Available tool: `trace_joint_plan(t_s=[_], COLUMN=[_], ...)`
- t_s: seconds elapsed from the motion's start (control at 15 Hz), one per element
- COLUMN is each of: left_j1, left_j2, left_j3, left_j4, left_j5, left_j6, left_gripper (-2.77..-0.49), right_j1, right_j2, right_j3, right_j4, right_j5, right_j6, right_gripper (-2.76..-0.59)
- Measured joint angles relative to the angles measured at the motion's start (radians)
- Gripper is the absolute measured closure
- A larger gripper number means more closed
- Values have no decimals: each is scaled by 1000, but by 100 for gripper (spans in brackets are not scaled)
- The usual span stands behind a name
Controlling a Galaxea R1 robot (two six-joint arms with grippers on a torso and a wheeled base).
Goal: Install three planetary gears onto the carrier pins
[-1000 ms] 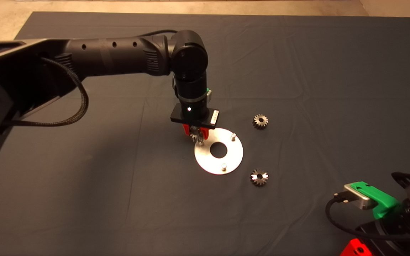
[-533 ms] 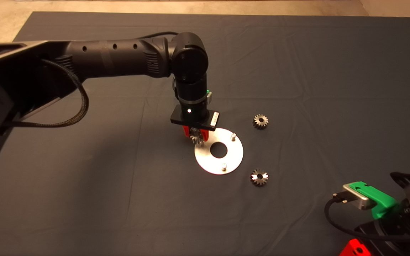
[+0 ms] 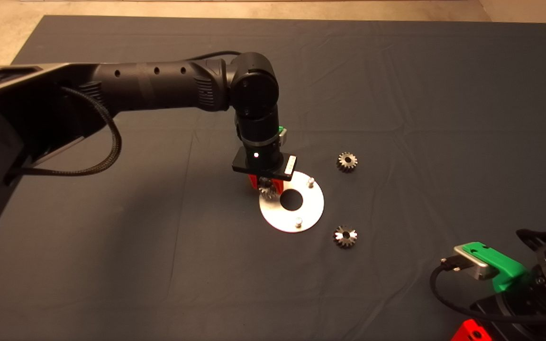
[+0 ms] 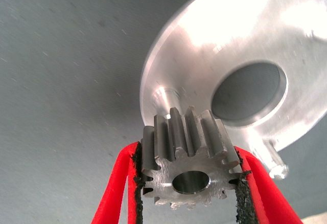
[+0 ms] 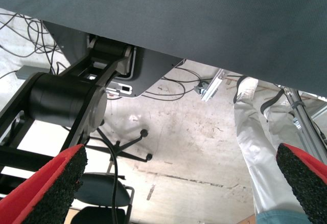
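The held gear [image 4: 189, 165] sits clamped between the black pads of the left pincer [image 3: 266, 185], its bore facing the wrist camera and its teeth just over the rim of the plate [image 3: 311, 213]. In the head view it hangs at the plate's left edge, where the third pin would stand; that pin is hidden under the gear and fingers, so whether the gear touches it cannot be told. Two other pins show bare: one [image 3: 310, 180] on the plate's far right side, one [image 3: 297, 220] on its near edge.

Two more gears lie flat on the mat, apart from the plate: one [image 3: 347, 162] to the right beyond it, one [image 3: 345, 236] to the right on the near side.

The left arm [image 3: 159, 87] reaches in level from the left, then bends at the wrist so the pincer points straight down at the plate.

The right pincer [image 5: 179, 183] is parked at the lower right edge, its fingers spread wide and holding nothing. Its wrist view shows the mat's edge, a pale floor with cables, a black chair base, and a person's leg [image 5: 255, 147] in light trousers.

The tabletop is covered by a dark creased mat [image 3: 443, 94], with a beige floor beyond its far edge.
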Motion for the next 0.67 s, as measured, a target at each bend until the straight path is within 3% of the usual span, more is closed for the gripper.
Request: trace_joint_plan(t_s=[0.53, 0.67], left_j1=[0, 0], left_j2=[0, 0], left_j3=[18, 18], left_j4=[0, 1], left_j5=[-1, -12], left_j6=[2, 5], left_gripper=[-83, -83], right_j1=[0, 0], right_j2=[30, 33], right_j3=[0, 0], right_j4=[0, 0], right_j5=[0, 0], right_j6=[0, 0], right_gripper=[-276, -276])
